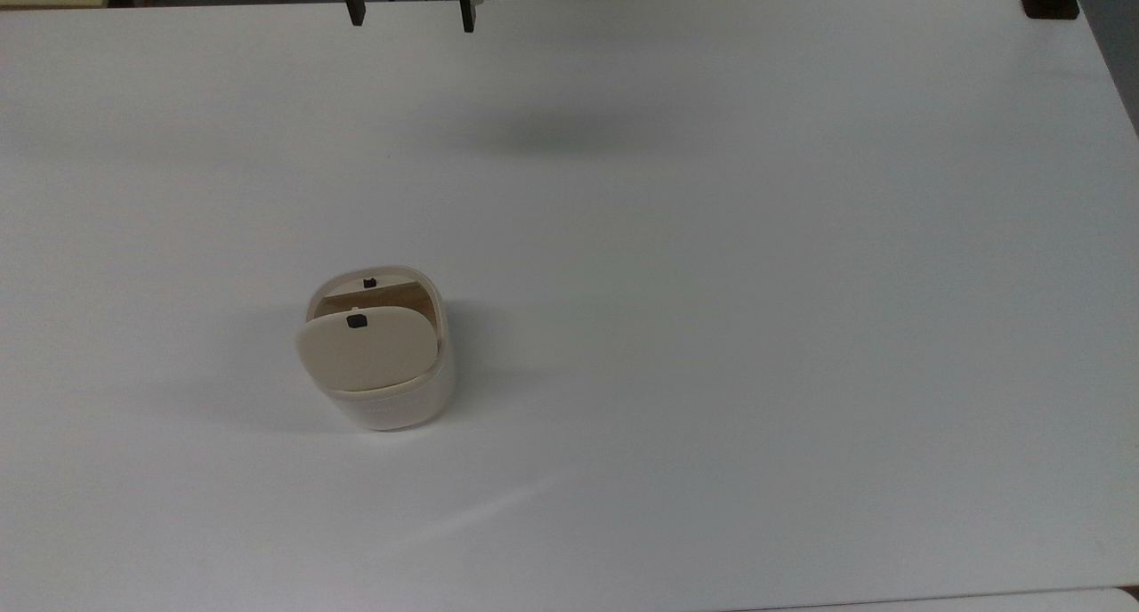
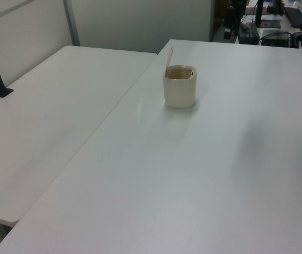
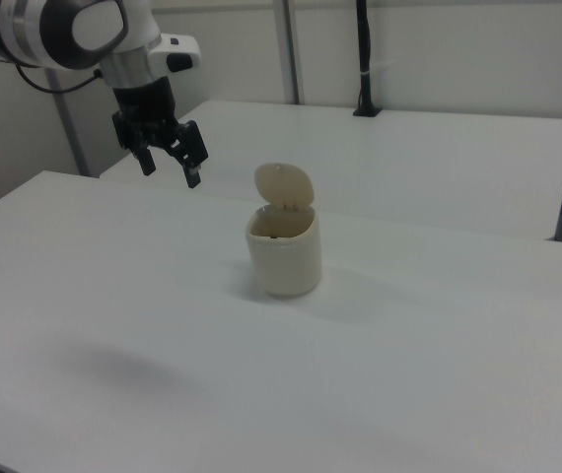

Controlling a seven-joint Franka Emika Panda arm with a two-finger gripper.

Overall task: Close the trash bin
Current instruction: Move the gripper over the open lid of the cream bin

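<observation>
The trash bin (image 1: 384,363) sits on the white table (image 1: 712,283), toward the top view's left and a little below the middle, with bare tabletop all round it. Its lid (image 1: 367,350) is up, standing nearly upright on its hinge, so the mouth is open; a small black latch (image 1: 357,322) shows on the lid and a matching black spot sits on the far rim. In the right view the lid (image 3: 283,185) rises like a rounded flap above the cream body. In the left view the bin (image 2: 180,86) stands near the seam with a second white table (image 2: 50,106) alongside. A black post (image 3: 364,59) is clamped at the far table's edge, well apart from the bin. Nothing lies between the bin and the gripper (image 3: 170,165), which hangs in the air well apart from it, up at the top view's top edge (image 1: 412,16). Its two black fingers are spread wide, holding nothing, touching nothing.
</observation>
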